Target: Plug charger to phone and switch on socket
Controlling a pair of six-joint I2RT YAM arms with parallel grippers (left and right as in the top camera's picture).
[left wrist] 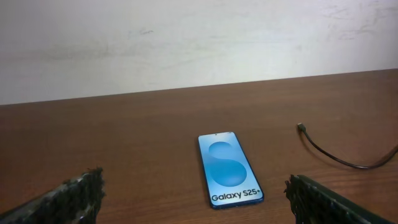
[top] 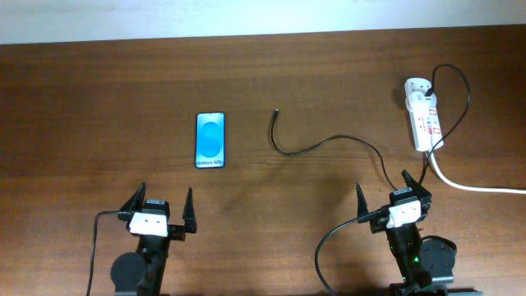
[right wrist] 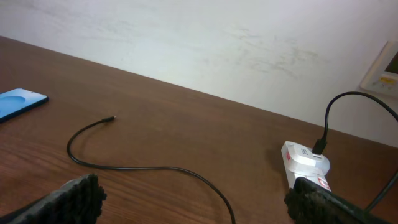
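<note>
The phone (top: 209,140) lies flat on the brown table, blue screen up; it also shows in the left wrist view (left wrist: 228,168) and at the left edge of the right wrist view (right wrist: 18,102). The thin black charger cable (top: 325,145) curves from its free plug tip (top: 275,111) (left wrist: 301,126) to the white socket strip (top: 422,123); the tip lies apart from the phone. The cable (right wrist: 143,167) and socket (right wrist: 305,163) show in the right wrist view. My left gripper (top: 160,207) is open and empty in front of the phone. My right gripper (top: 393,196) is open and empty near the socket.
A thick white lead (top: 468,186) runs from the socket off the right edge. A pale wall (left wrist: 186,37) stands behind the table's far edge. A white wall panel (right wrist: 382,68) shows at the right.
</note>
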